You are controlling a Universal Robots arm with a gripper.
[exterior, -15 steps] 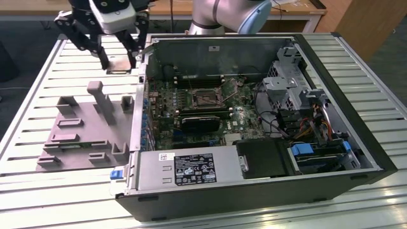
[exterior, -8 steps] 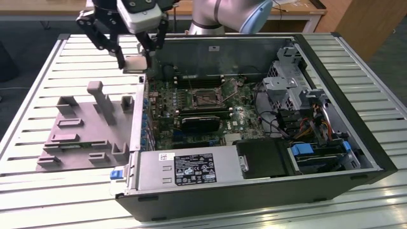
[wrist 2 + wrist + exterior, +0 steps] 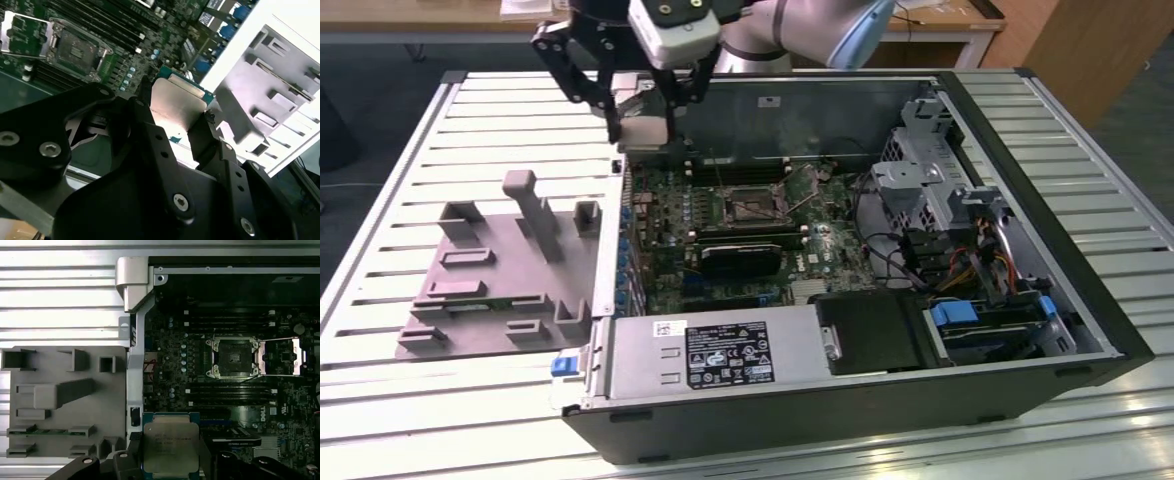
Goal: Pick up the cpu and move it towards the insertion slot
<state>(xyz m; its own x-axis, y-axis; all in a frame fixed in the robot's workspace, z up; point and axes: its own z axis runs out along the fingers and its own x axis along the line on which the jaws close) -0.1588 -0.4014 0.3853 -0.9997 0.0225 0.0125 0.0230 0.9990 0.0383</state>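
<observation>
Gripper point(image 3: 181, 131) closed on the cpu point(image 3: 170, 447), one dark finger point(image 3: 207, 137) on each side edge; the chip hangs above the left wall of the open computer case point(image 3: 1067, 300). Faint print on the chip's silvery lid, too blurred to read. In the exterior view the chip point(image 3: 640, 128) is mostly in plain view between the fingers, up at about 11 o'clock from the insertion slot point(image 3: 750, 203). Slot point(image 3: 235, 357) lies open on the motherboard point(image 3: 667, 250), metal frame, dark centre, well apart from the chip. Power supply point(image 3: 707, 355) carries a white label, text unreadable. Grey parts tray point(image 3: 487, 290) beside the case on the slatted table point(image 3: 387, 400).
</observation>
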